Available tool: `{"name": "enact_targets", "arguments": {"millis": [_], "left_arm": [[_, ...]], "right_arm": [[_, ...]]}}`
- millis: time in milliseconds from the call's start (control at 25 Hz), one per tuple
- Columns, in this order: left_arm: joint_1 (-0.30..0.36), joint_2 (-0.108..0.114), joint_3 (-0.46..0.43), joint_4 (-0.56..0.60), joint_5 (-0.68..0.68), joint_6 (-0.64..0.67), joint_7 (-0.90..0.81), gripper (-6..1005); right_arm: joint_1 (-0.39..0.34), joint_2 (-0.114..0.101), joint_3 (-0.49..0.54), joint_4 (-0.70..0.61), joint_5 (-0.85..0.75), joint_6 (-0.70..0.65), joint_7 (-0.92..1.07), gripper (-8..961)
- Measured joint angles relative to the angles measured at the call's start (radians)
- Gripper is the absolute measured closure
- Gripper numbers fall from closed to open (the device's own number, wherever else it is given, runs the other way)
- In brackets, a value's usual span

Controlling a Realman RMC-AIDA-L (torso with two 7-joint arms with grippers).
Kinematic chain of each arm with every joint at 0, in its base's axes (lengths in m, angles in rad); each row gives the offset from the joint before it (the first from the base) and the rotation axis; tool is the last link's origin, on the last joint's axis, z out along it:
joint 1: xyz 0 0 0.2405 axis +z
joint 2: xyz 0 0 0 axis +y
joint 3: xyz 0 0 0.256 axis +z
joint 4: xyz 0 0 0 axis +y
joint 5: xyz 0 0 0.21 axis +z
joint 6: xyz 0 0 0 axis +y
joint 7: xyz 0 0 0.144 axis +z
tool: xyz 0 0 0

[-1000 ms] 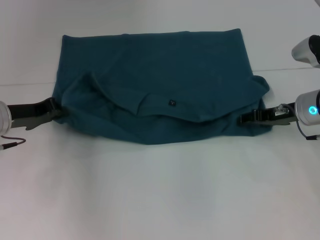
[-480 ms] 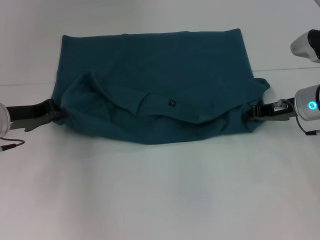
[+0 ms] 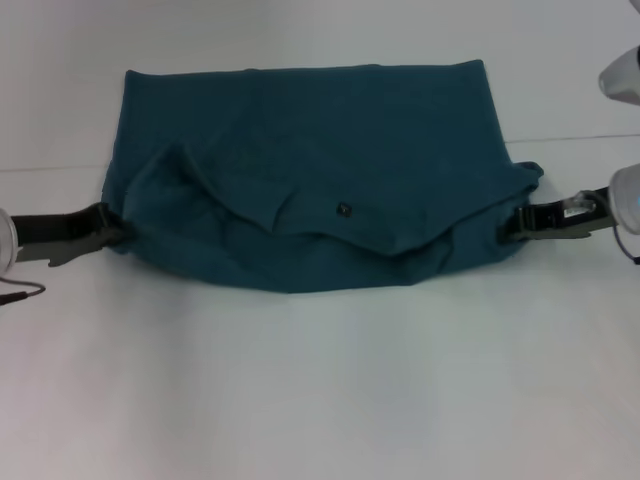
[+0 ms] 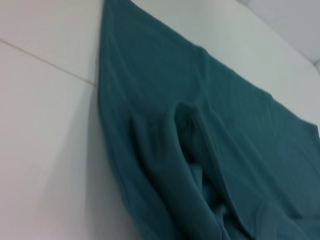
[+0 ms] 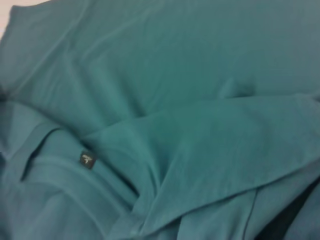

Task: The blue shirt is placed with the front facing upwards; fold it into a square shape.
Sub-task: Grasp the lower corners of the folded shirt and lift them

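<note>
Drawn outward, the right gripper [image 3: 512, 224] rises slightly, clamped on the blue shirt [image 3: 310, 170]; left gripper [image 3: 112, 228] pinches the opposite edge.

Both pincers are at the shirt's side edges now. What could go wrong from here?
1. The right pincer sits right at the shirt edge; a shallow hold there could slip and drop that side.
2. The near half is bunched in loose folds around the neck label; continuing may lock in wrinkles and spoil the square.
3. The left pincer is by a rumpled corner and might catch extra layers.
</note>
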Motion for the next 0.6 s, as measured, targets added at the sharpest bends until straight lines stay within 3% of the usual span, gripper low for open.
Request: {"name": "enact_targets", "arguments": {"millis": [320, 600], "left_arm": [[0.039, 0.005, 0.007, 0.147, 0.126, 0.245, -0.004, 951], [0.046, 0.011, 0.012, 0.237, 0.215, 0.456, 0.004, 950]], "right_arm": [[-0.069, -0.024, 0.0, -0.183, -0.004, -0.287, 0.004, 926], [-0.079, -0.033, 0.0, -0.205, -0.086, -0.431, 0.004, 923]]}}
